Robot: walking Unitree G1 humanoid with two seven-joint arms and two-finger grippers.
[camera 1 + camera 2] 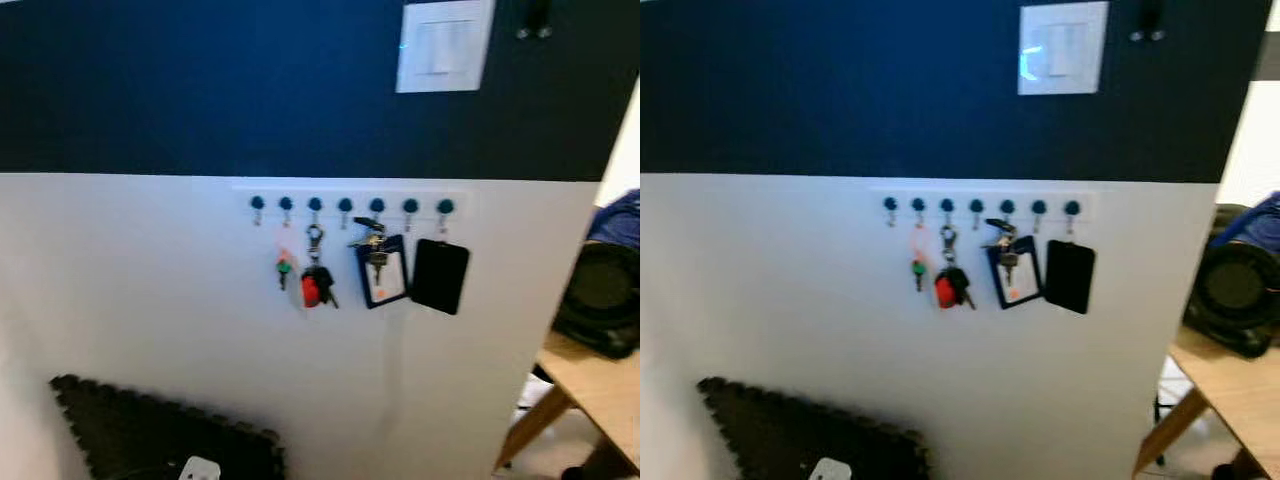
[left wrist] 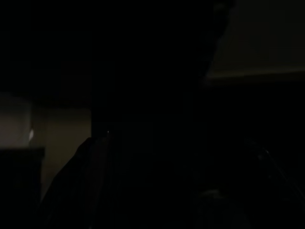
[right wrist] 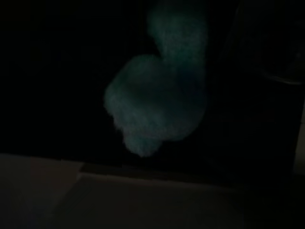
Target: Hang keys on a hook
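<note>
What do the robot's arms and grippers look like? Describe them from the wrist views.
Both wrist views are too dark to tell colours, cables or markings. The left wrist view gives a dim rounded dark silhouette, perhaps a finger; the right wrist view gives a blurred teal patch against black.

We're seeing a matt painted wall (image 1: 150, 290), navy up top and white below, with a glossy white plastic switch plate (image 1: 444, 45). The keys (image 1: 316, 282) look like shiny metal with plastic heads, next to a smooth black card holder (image 1: 440, 275), and the table (image 1: 600, 385) is pale bare wood
</note>
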